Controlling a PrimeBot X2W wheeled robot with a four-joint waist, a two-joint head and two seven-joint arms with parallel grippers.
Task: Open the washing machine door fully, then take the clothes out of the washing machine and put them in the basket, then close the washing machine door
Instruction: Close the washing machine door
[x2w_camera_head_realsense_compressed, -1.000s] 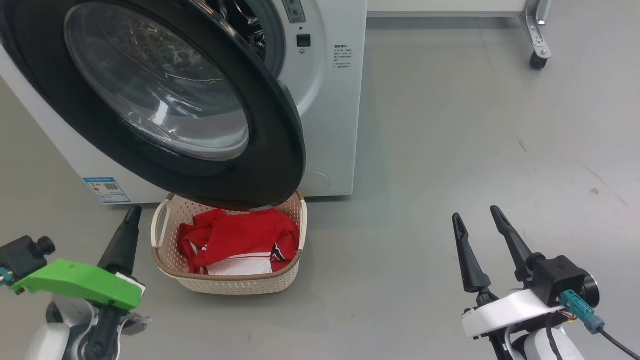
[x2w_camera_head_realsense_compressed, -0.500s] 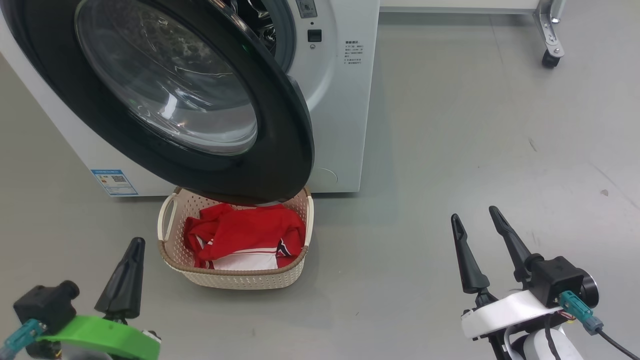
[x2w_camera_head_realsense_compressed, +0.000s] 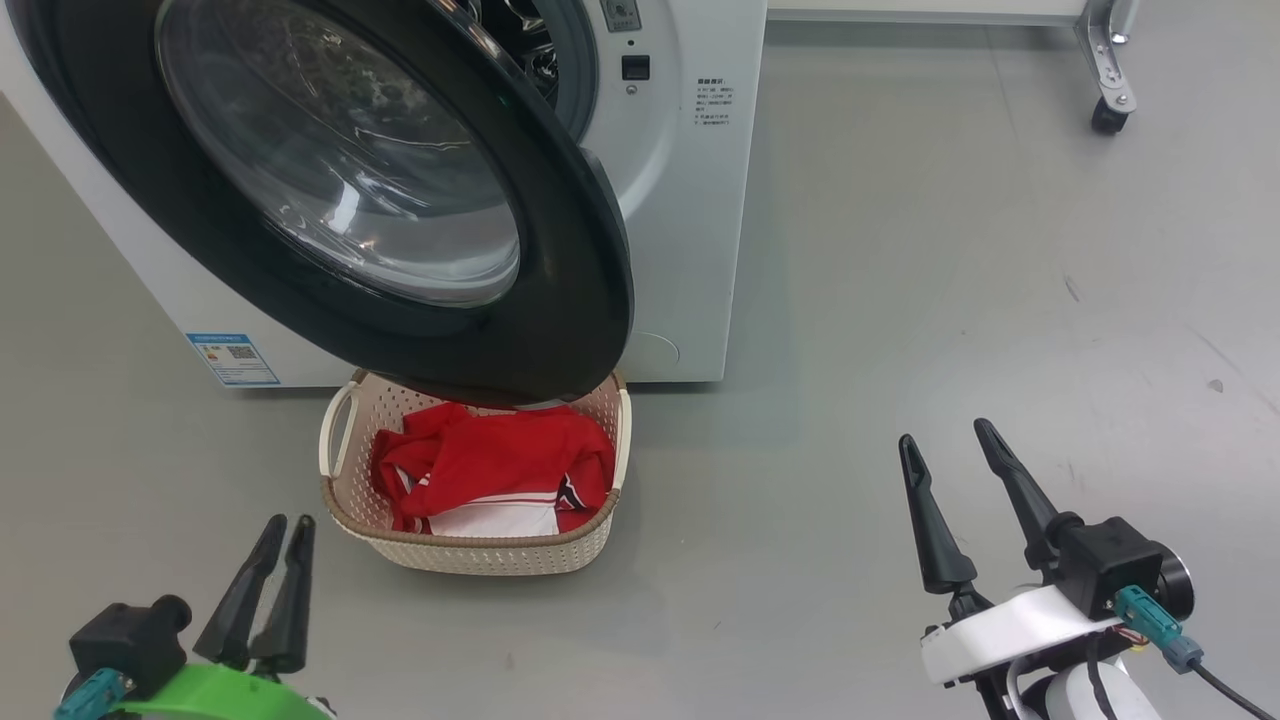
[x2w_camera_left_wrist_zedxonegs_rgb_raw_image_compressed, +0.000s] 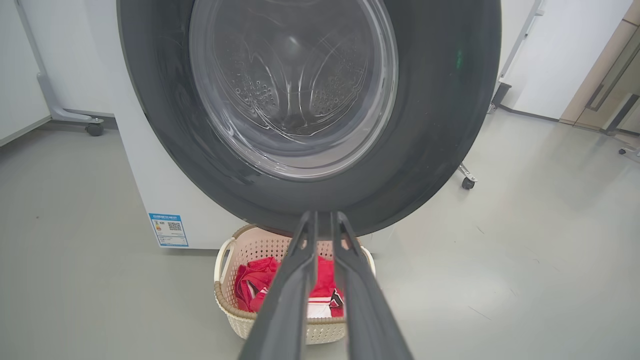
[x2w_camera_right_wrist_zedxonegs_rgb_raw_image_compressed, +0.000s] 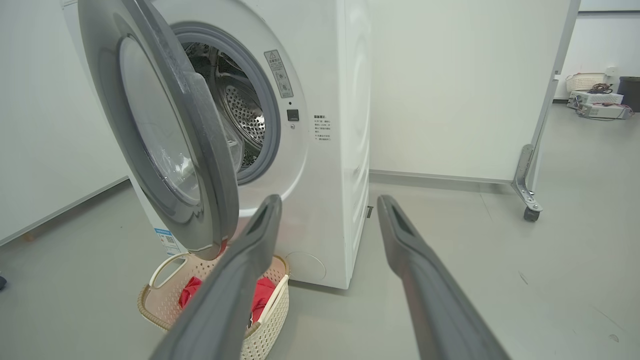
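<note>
Clothes (x2w_camera_head_realsense_compressed: 490, 465), one heap of red fabric with a white panel and thin stripes, lie inside the one basket (x2w_camera_head_realsense_compressed: 480, 555); we cannot count separate garments among the folds. We count two pale loop handles (x2w_camera_head_realsense_compressed: 338, 432) on the basket, one at each short end, and it stands on the grey floor (x2w_camera_head_realsense_compressed: 900, 300).

At 12 o'clock of the basket in the head view hangs the one washing machine door (x2w_camera_head_realsense_compressed: 570, 300), a black ring around a single bulging glass window (x2w_camera_head_realsense_compressed: 340, 170). It is swung partly out from the washing machine (x2w_camera_head_realsense_compressed: 690, 230), and its lowest edge overhangs the basket's far rim. In the right wrist view we see past the door's edge into the perforated steel drum (x2w_camera_right_wrist_zedxonegs_rgb_raw_image_compressed: 245, 115). One blue label (x2w_camera_head_realsense_compressed: 232, 358) sits low on the machine's front, at 10 o'clock of the basket.

The left jaws are at 7 o'clock of the basket, near it and apart from it, their two dark fingers (x2w_camera_head_realsense_compressed: 240, 600) parted by a narrow slit and grasping nothing. In the left wrist view they point at the door's lower edge.

The right jaws are at 4 o'clock of the basket, well apart from it, their two fingers (x2w_camera_head_realsense_compressed: 930, 530) spread wide and released, with nothing between them.

One caster wheel (x2w_camera_head_realsense_compressed: 1105, 115) stands on the floor at 1 o'clock of the right jaws.
</note>
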